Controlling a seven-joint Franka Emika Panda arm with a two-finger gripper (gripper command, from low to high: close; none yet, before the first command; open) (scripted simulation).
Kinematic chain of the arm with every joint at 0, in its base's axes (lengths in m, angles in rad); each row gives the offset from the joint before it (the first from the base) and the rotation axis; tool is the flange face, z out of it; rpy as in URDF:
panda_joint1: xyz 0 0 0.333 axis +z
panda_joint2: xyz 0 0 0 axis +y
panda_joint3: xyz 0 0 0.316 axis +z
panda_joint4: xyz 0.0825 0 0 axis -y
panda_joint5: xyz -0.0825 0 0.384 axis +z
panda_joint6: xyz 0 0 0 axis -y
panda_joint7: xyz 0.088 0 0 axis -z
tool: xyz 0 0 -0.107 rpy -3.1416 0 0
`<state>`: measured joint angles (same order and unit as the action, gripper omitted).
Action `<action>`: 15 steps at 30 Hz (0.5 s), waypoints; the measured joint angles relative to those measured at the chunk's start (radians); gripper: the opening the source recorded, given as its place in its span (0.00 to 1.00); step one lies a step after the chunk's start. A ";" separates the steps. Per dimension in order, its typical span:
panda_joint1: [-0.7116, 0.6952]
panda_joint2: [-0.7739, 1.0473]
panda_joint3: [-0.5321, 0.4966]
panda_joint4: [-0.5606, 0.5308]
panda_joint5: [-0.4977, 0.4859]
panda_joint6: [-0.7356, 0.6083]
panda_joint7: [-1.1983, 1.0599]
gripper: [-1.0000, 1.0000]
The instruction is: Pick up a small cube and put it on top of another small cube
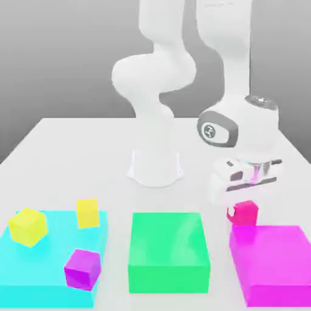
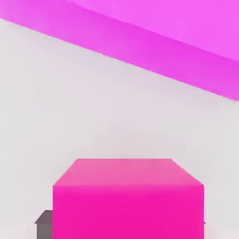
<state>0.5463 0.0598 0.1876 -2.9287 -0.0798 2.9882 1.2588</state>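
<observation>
Nearest the hand camera sat the small cube (image 2: 128, 198), hot pink and square-on, its top face level and its near face plain. Against one lower side of it I could see a dark finger (image 2: 44, 225) pressed flush, with a sliver of the other at the opposite edge. So I read the tool (image 1: 244, 197) as closed on the small cube, one finger to each side.

In the exterior view the tool pointed straight down over that cube. The cube rested on the white table (image 1: 91, 152), just beside the far edge of the flat magenta block (image 1: 276, 261) — close, though I could not tell whether the two touched.

What the coming move turned on was the way across. The other cubes all lay well off toward the exterior view's left, on the cyan slab (image 1: 54, 285). A purple cube (image 1: 82, 268) sat near its front, a yellow cube (image 1: 28, 226) at its far left, and a second yellow cube (image 1: 87, 212) stood tilted near its back edge. Between them and my tool stood the green block (image 1: 167, 252).

I judged the lift had to come first — straight up, clear of the magenta block's edge. Then would come a long carry leftward over the green block. The purple cube looked the flattest landing. The small cube had no long axis to mind, only its faces to keep square to the target's.
</observation>
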 joint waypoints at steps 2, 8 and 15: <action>0.032 -0.073 0.000 -0.013 0.082 -0.059 -0.057 0.00; -0.118 -0.120 -0.121 0.105 0.102 -0.224 -0.180 0.00; -0.383 -0.088 -0.266 0.320 0.089 -0.409 -0.350 0.00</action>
<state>0.1636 -0.0285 -0.0781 -2.6084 0.0088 2.5793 0.9085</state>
